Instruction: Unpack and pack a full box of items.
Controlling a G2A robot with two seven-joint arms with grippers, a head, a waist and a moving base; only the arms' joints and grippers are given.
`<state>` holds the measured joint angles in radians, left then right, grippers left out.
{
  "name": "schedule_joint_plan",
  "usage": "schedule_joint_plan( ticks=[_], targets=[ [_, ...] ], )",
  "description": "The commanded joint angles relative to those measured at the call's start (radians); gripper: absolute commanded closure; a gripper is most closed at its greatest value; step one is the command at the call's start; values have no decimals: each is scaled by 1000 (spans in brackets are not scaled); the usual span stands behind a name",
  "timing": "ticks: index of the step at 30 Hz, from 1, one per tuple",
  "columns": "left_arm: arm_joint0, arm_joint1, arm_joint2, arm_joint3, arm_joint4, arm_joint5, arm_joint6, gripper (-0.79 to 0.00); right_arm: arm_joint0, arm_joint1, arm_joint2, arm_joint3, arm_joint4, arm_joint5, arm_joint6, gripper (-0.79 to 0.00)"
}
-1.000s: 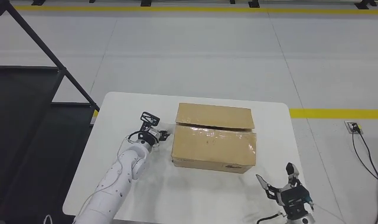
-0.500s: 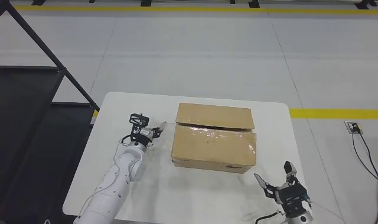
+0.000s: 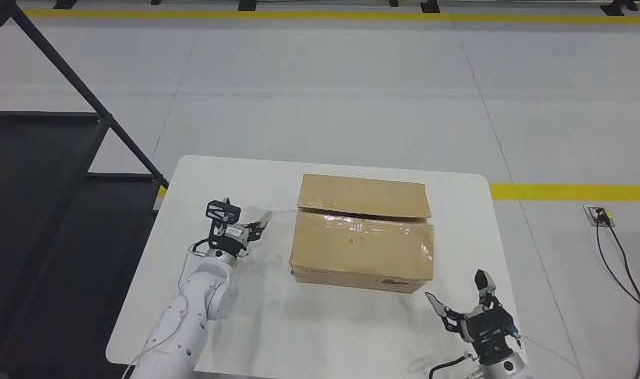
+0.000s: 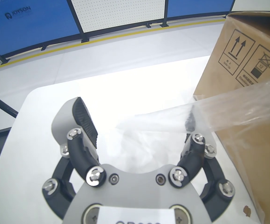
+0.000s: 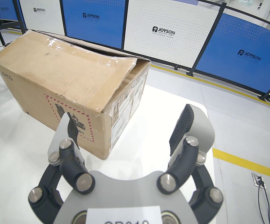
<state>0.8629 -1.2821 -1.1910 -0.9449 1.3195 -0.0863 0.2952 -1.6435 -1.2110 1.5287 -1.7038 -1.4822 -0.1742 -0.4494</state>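
Beside the box (image 4: pixel 242 54), clear tape (image 4: pixel 218 113) stretches onto the left hand (image 4: pixel 135 109)

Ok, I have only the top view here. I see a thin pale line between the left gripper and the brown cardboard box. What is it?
Observer: In the left wrist view it is a strip of clear plastic tape. It clings to one finger pad of the left gripper, which is open, and it runs across to the brown cardboard box.
Operator: Is the box top closed flat?
Observer: Not at the end facing the right gripper. In the right wrist view the top flap is lifted there, with a dark gap under its edge.
Operator: Does the right gripper carry anything?
Observer: No. It is open, with nothing between its fingers.
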Motion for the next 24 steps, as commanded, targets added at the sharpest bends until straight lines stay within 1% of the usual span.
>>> schedule_joint_plan(
  ticks=[1, 7, 13, 18, 24],
  targets=[
    [21, 5, -15, -30, 5, 6, -9, -785, 1, 0, 0, 2, 0, 0, -1, -785],
    [69, 17, -60, -90, 13, 24, -67, -785, 7, -1, -2, 10, 3, -2, -1, -785],
    [79, 21, -91, -83, -3, 31, -97, -785, 14, -1, -6, 10, -3, -7, 1, -785],
    [75, 21, -117, -66, -58, 20, -122, -785, 18, -1, -10, 4, -13, -6, 8, -785],
    [69, 21, -134, -35, -70, 48, -146, -785, 23, -1, -14, -2, -21, -8, 20, -785]
  ],
)
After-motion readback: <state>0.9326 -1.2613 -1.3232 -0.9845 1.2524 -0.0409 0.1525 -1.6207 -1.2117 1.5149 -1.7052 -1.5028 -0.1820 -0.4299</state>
